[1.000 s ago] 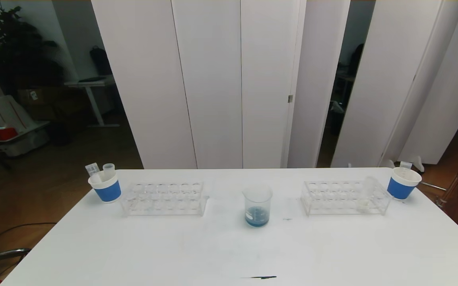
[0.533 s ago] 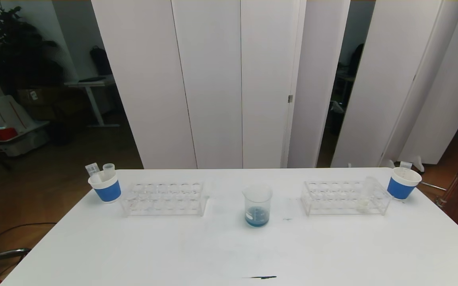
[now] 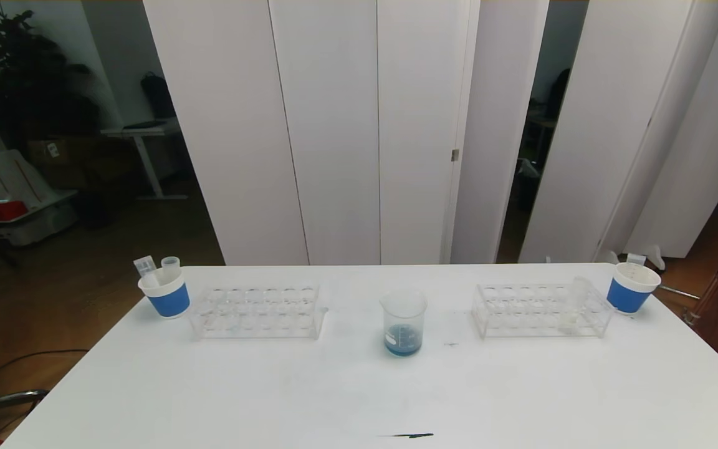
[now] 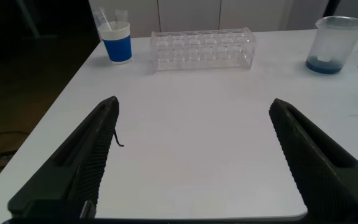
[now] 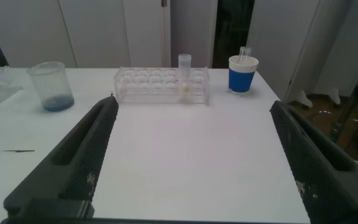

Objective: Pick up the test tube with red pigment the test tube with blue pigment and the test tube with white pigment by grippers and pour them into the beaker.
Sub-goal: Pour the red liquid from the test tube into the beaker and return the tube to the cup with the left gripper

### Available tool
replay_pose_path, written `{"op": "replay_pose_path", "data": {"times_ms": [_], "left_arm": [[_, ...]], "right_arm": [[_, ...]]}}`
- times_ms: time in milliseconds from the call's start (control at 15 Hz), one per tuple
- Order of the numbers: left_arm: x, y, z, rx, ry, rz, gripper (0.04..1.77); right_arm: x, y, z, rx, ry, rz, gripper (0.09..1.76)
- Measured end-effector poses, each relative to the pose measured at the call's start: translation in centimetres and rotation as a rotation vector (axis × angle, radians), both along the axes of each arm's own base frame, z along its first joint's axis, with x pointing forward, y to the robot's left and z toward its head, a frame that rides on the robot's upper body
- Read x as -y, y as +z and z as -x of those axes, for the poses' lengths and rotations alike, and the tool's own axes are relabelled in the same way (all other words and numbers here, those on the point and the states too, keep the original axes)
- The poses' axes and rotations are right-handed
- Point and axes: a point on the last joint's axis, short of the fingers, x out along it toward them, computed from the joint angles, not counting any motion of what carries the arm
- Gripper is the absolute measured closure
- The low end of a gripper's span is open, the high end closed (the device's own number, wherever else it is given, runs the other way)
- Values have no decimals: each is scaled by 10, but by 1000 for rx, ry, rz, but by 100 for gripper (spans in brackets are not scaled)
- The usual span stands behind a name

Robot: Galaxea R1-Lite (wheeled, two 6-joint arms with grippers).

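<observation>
The test tube with white pigment (image 5: 184,76) stands upright in the rack (image 5: 162,85) straight ahead of the spread, empty right gripper (image 5: 191,165), the nearer of 2, beaker (image 5: 51,86) off beyond its left finger.

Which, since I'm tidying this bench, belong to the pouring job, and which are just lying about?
Job: beaker; test tube with white pigment, standing in right rack.
Lying about: left rack; left paper cup with two tubes; right paper cup with one tube.
</observation>
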Motion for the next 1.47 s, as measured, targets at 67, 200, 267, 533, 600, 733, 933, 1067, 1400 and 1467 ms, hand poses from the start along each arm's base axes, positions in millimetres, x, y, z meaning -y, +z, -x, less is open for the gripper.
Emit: {"op": "replay_pose_path", "data": {"times_ms": [67,200,267,533,600,733,933,1067,1400,1467], "left_arm": [[0,0,0,0,0,0,8],[0,0,0,0,0,0,8],[0,0,0,0,0,0,8],[0,0,0,0,-1,0,8],[0,0,0,0,0,0,8],[0,0,0,0,0,0,8],[0,0,0,0,0,0,8],[0,0,0,0,-1,0,8],[0,0,0,0,0,0,8],[0,0,0,0,0,0,8]], "right_arm": [[0,14,3,17,-3,-1,10],[0,42,4,34,-6,-2,10],[0,58,2,36,-7,-3,10],[0,122,-25,33,-11,-19,10],[0,137,-37,35,-14,-26,10],[1,161,-69,38,-25,-37,10],[4,180,-125,27,-53,-53,10],[8,179,-162,2,-86,-71,10],[11,143,-220,-116,-104,-100,10],[11,134,-224,-135,-102,-99,10]]}}
